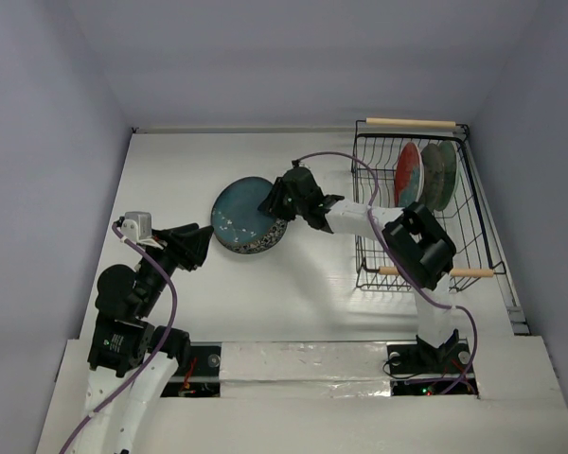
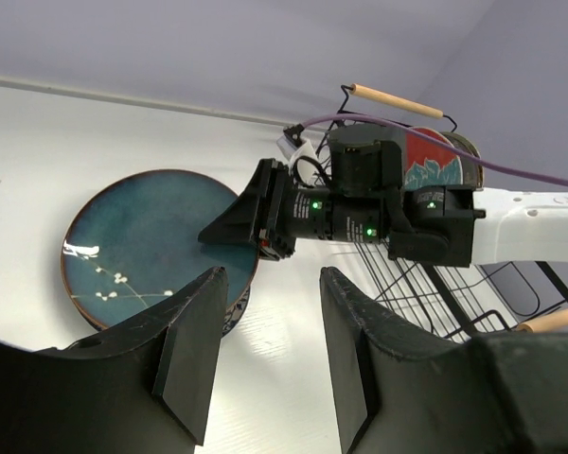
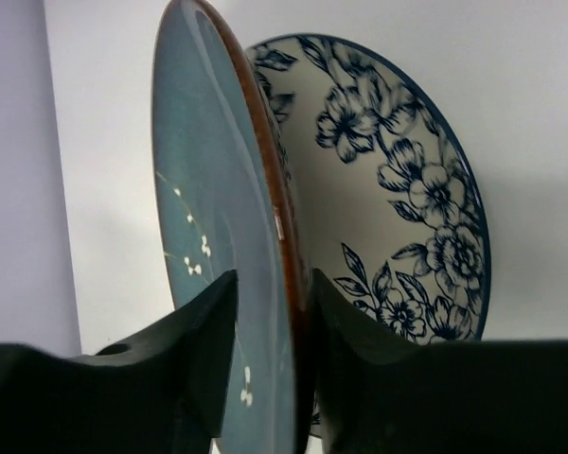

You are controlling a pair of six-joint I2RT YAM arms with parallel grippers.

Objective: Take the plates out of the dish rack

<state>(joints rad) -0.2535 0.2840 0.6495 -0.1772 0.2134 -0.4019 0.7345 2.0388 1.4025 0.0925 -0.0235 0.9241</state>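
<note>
One dark teal plate (image 1: 237,213), one floral plate (image 3: 407,189), one red-and-teal plate (image 1: 409,175), seemingly two greyish plates (image 1: 440,175): five in all, and just one dish rack (image 1: 410,122).

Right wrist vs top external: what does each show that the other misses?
Only right wrist: the right claw pinching the dark teal plate by its rim, and the blue flower pattern on the face of the white-blue floral plate behind it. Only top external: the dish rack with the red-and-teal plate and a greyish plate standing in it, plus the left claw near the teal plate. Both: the teal plate over the floral one, though from above the floral plate is just a sliver.
</note>
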